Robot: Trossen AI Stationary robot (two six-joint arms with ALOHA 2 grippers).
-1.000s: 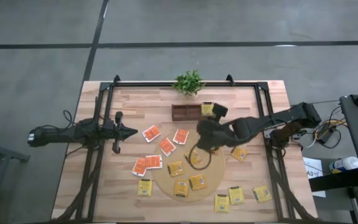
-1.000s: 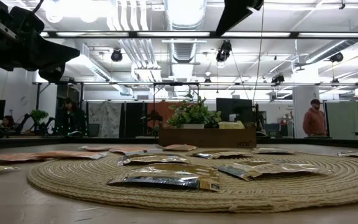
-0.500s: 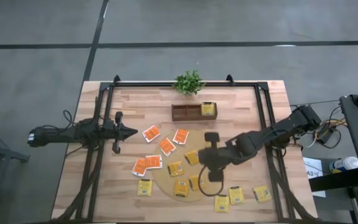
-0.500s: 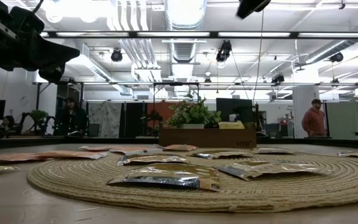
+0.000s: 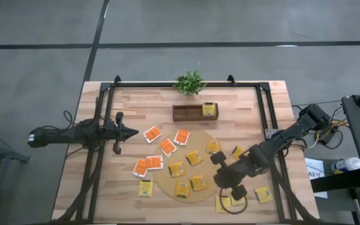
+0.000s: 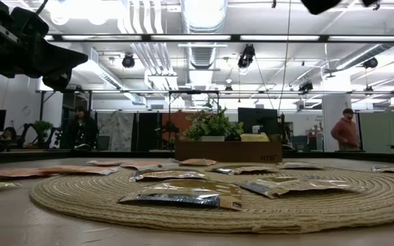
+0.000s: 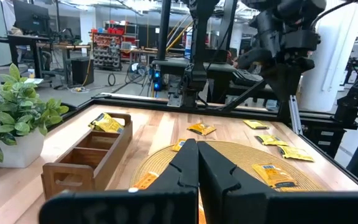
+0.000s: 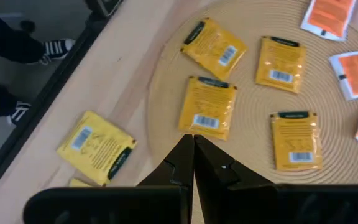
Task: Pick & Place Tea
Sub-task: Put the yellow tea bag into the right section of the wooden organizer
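Seen from overhead, the right gripper [image 5: 229, 187] hangs with its two dark fingers pressed together and nothing between them, at about five o'clock on the pale wooden slat table [image 5: 136, 100], just past the rim of the large round tan woven mat [image 5: 165, 182]. Its wrist camera looks down on yellow square tea-bag packets [image 8: 207, 106] lying flat on the mat's edge, with another yellow packet [image 8: 96, 147] on bare wood just beside the mat.

The left gripper [image 5: 130, 132] waits at about nine o'clock, its jaws likewise closed tight and empty, pointing toward the table's centre.

The tea lies scattered. Five yellow packets [image 5: 194, 157] sit on the mat near the table's middle. Orange-red packets with white edging [image 5: 167, 147] cluster at the mat's ten o'clock side, two more [image 5: 147, 164] at its nine o'clock rim. One yellow packet [image 5: 145, 187] rests on wood at seven o'clock, and others [image 5: 263, 194] lie around five o'clock, near the right gripper. One yellow packet [image 5: 209, 109] sits in the right-hand compartment of the dark wooden divided tray [image 5: 186, 113] at twelve o'clock, just in front of the small green potted plant [image 5: 189, 82].

In the level view across the table, a person [image 6: 345, 131] stands in the room well beyond it.
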